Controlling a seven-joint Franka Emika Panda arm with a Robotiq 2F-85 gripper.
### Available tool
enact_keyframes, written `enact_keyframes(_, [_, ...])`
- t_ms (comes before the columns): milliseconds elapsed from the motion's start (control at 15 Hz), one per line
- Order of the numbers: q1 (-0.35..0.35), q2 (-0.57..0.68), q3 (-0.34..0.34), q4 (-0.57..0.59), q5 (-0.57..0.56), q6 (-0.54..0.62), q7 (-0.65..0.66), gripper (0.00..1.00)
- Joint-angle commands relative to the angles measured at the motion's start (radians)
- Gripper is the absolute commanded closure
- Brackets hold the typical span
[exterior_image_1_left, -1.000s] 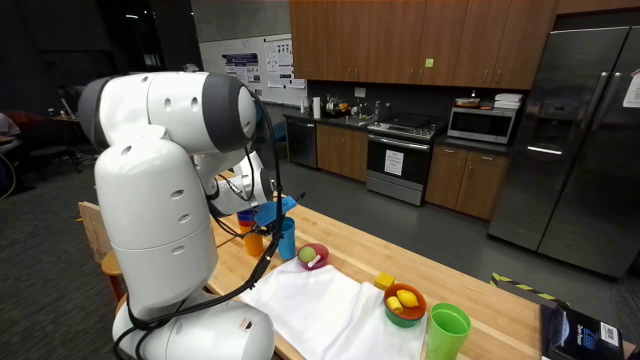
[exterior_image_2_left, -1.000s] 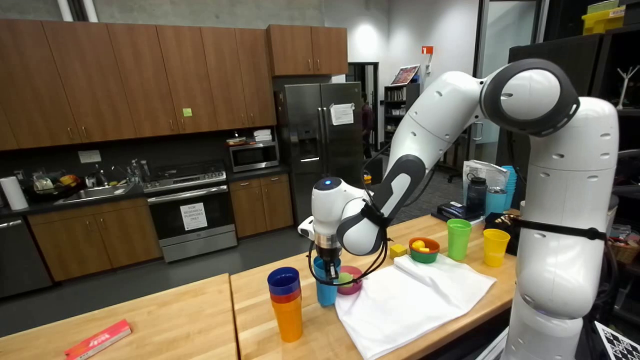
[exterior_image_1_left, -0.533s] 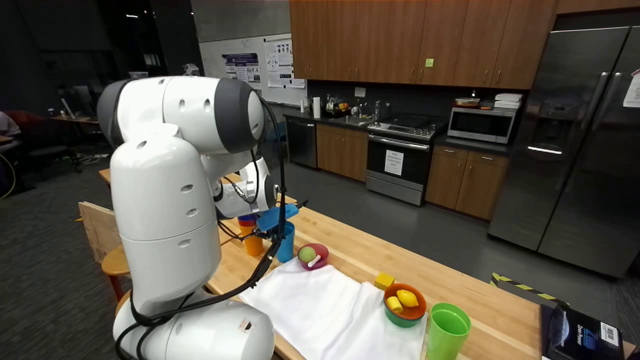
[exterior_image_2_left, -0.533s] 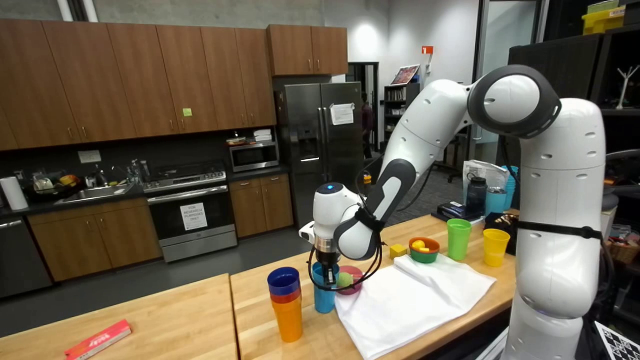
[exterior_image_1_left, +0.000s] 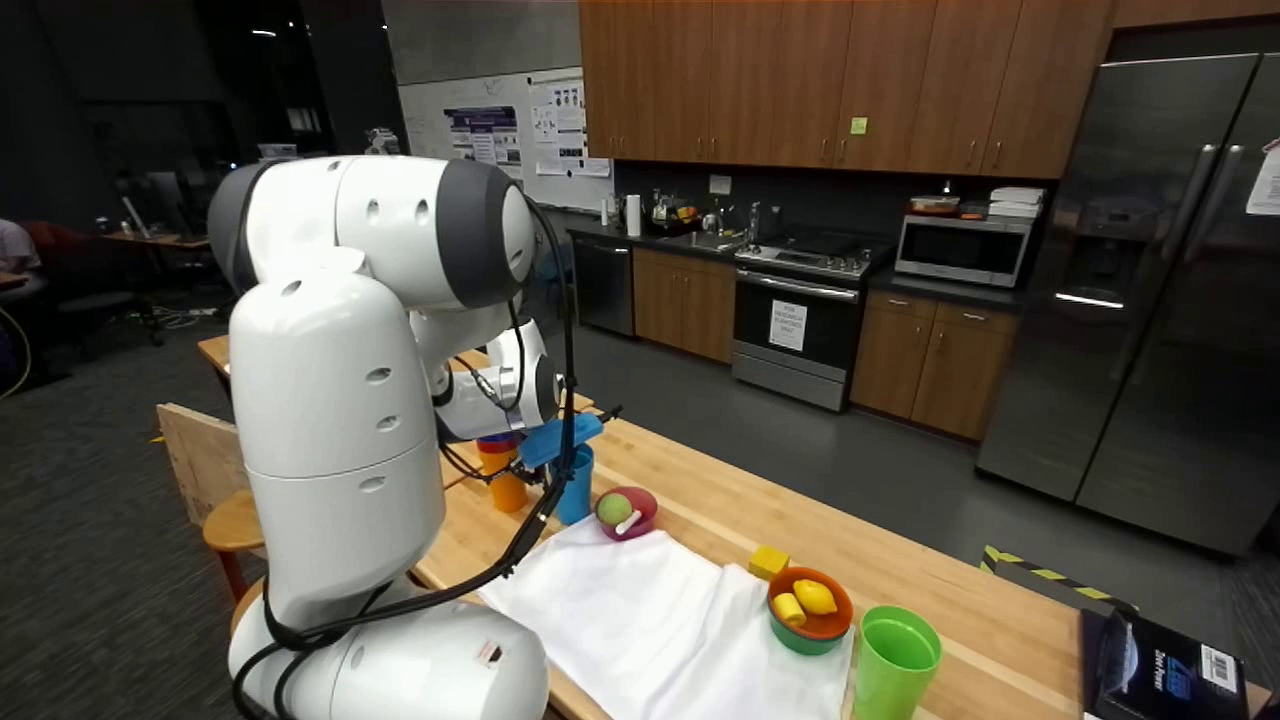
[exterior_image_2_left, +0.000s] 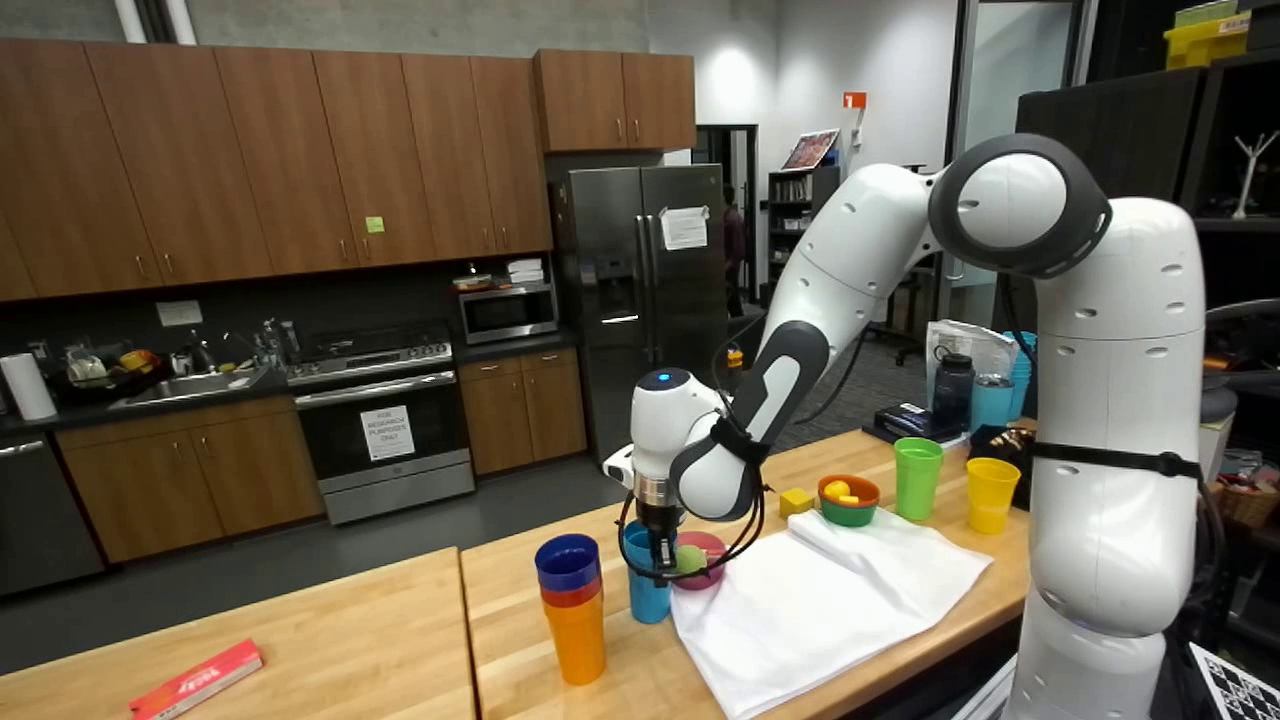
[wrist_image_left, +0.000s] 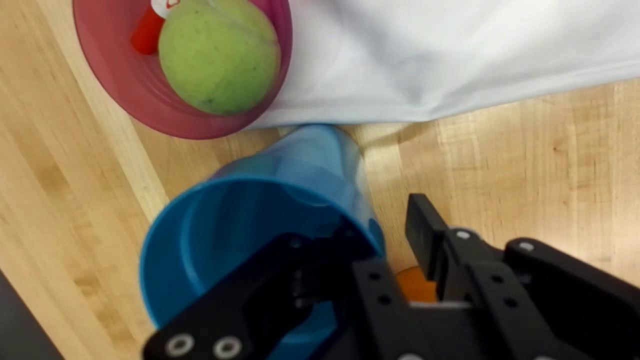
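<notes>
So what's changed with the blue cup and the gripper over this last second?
The gripper and the blue cup have both come down slightly, showing lower in both exterior views. The wrist view now shows the fingers open astride the cup's wall, one inside, one outside; the gripper is just letting go. The stacked cups, pink bowl and white cloth stayed put.

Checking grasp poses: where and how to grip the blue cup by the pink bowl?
I'd pinch the blue cup at its rim, from above, on the side away from the pink bowl. The cup is mouth-up with a thin-looking wall, and the open tool appears to straddle it there.
</notes>
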Motion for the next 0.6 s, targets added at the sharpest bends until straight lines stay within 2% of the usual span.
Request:
enact_keyframes(0, [0.0,0.001,0.001,0.002,0.002,-0.003,-0.001,0.69])
enact_keyframes(333, [0.0,0.002,0.001,0.002,0.002,-0.003,-0.001,0.69])
enact_keyframes(400, [0.0,0.002,0.001,0.002,0.002,-0.003,-0.001,0.44])
enact_keyframes(533, [-0.009,-0.044,0.006,-0.032,0.005,0.0,-0.057,0.39])
